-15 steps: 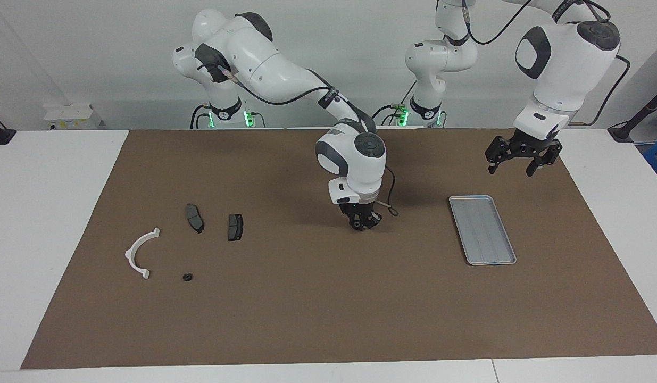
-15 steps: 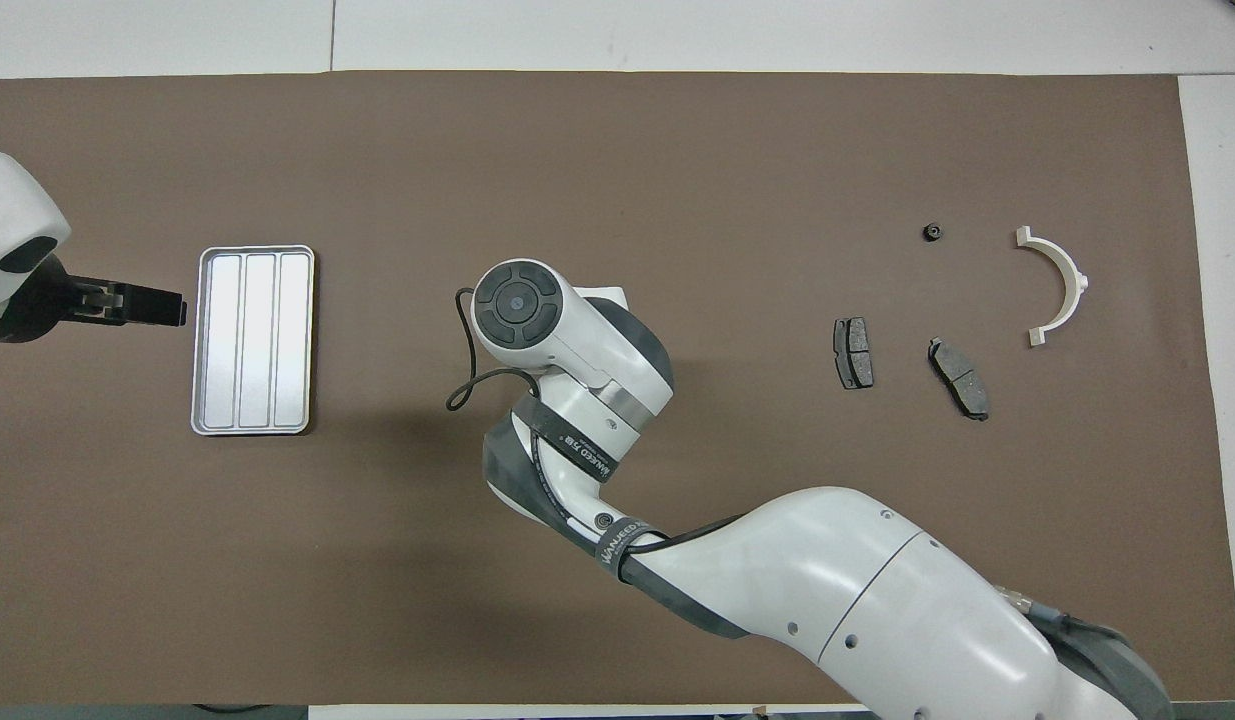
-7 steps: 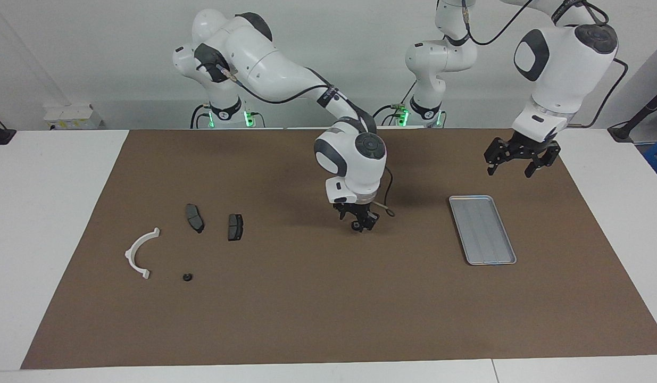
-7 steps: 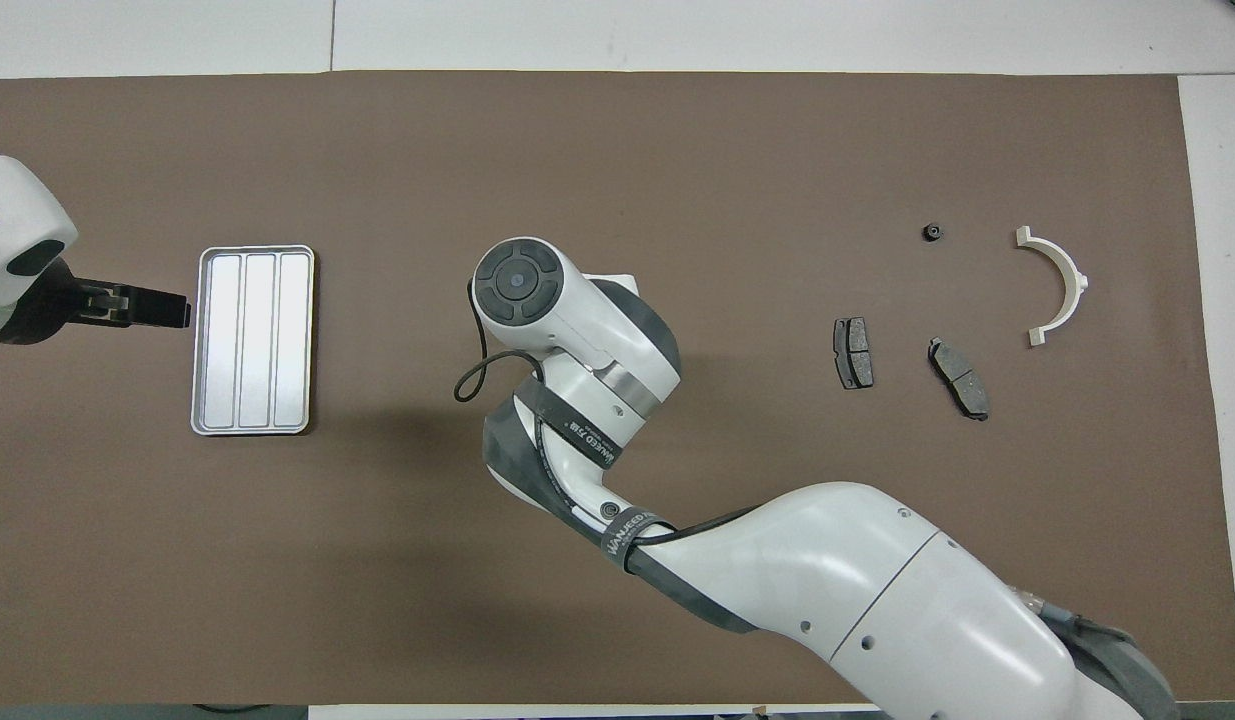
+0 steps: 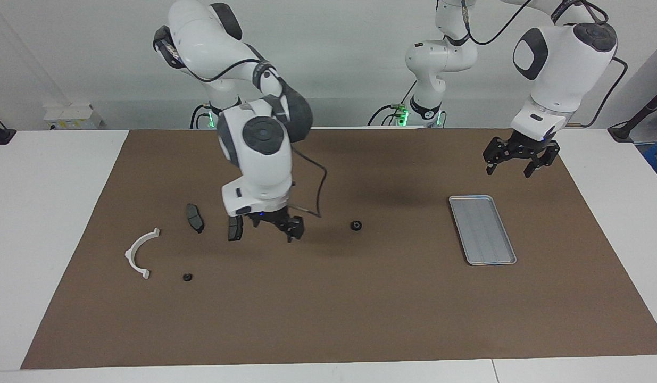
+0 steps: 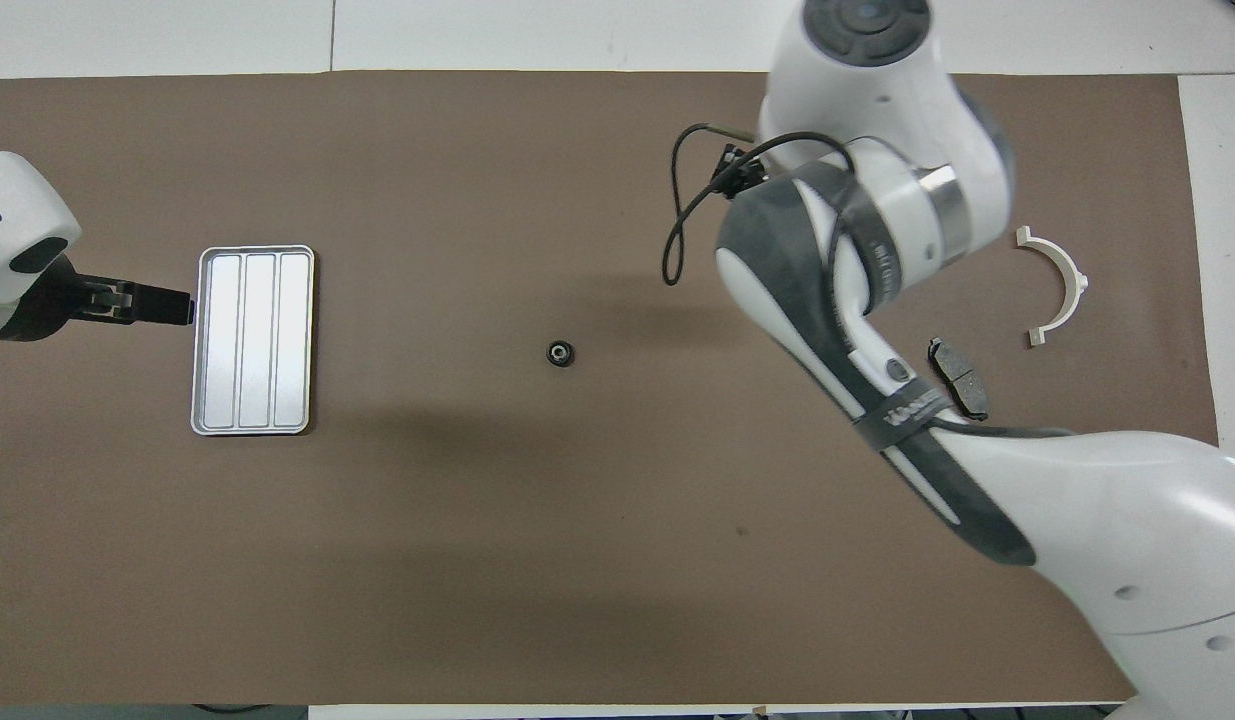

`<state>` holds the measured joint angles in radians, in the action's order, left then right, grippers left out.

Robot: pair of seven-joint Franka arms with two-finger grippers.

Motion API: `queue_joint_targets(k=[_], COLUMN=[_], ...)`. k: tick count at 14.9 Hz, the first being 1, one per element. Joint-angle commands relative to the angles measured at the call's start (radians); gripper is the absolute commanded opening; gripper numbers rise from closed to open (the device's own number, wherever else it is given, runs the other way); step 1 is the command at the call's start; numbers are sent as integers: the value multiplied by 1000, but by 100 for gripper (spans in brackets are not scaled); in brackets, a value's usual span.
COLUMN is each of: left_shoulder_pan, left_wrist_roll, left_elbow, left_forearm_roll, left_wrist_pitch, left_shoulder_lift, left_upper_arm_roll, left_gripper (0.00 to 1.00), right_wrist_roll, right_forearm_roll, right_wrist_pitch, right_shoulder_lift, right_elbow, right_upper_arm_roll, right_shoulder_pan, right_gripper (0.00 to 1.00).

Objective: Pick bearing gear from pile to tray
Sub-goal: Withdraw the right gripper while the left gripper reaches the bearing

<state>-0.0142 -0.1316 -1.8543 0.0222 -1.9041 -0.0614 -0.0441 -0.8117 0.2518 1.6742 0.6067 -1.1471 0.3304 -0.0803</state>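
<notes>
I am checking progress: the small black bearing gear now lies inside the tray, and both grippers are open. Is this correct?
Not quite. The bearing gear lies on the brown mat mid-table, well short of the tray, as the facing view shows. The left gripper and right gripper are open.

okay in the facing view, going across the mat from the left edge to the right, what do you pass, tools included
White bracket → small black piece → brake pad → second brake pad → right tool → black bearing gear → tray → left tool.
</notes>
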Motion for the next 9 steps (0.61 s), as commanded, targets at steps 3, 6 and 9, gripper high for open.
queue_joint_targets(k=[3,6,9], left_shoulder_pan=[-233,-401,-434], left_wrist_roll=[296,470,474], left_elbow=[90,218,296], left_forearm_roll=[35,22,25], left_wrist_pitch=[48,20,-48], left_shoulder_lift=[34,203,329], left_upper_arm_roll=[3,3,3], left_gripper=[88,88,88], right_wrist_roll=[319,403,405], right_forearm_roll=[-5,29,67], right_wrist_pitch=[102,315,442], right_shoulder_lift=[-40,-70,-58], right_elbow=[-172,-373,-457], right_upper_arm_roll=[13,10,9], right_shoulder_pan=[226,330,366], right_gripper=[100,100,100])
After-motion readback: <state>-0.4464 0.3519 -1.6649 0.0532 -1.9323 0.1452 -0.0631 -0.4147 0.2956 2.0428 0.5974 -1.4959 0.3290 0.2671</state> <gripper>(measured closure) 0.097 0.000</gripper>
